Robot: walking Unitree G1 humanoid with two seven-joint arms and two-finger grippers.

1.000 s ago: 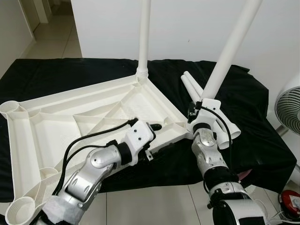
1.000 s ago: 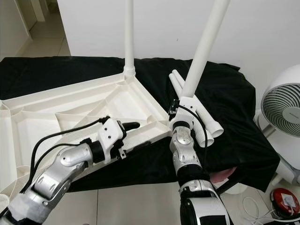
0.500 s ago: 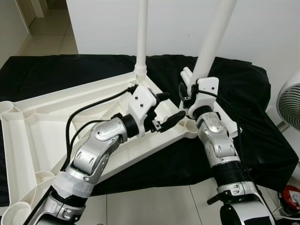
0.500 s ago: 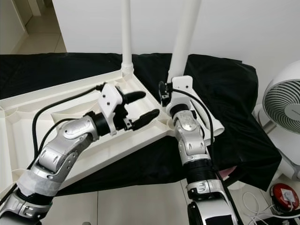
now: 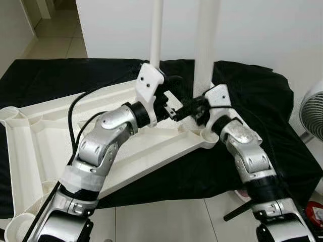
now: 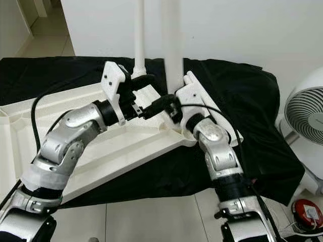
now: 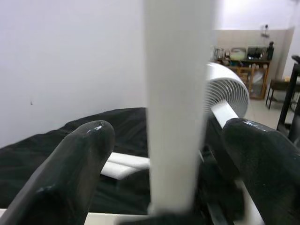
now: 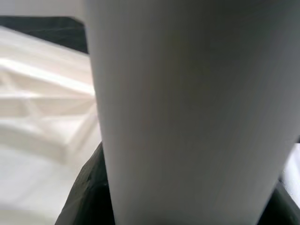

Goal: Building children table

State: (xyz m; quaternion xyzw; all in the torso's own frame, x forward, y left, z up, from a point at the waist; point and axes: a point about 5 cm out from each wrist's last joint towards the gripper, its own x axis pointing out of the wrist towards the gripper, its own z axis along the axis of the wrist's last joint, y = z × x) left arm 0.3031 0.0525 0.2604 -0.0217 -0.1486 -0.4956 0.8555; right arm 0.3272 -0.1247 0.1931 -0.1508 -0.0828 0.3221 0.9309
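The white table top lies upside down on a black cloth. One white leg stands fitted in its far corner. My right gripper is shut on a second white leg and holds it upright just above the near right corner socket. My left gripper is open, with a black finger on either side of this leg; whether they touch it I cannot tell. In the right wrist view the leg is very close.
Spare white legs lie on the cloth behind my right arm. A white fan stands at the right, with a red object on the tiled floor below it. A white wall rises right behind the cloth.
The right gripper swung the held leg from a tilt to upright and moved it left. The left gripper rose from the table top's edge and came around that leg.
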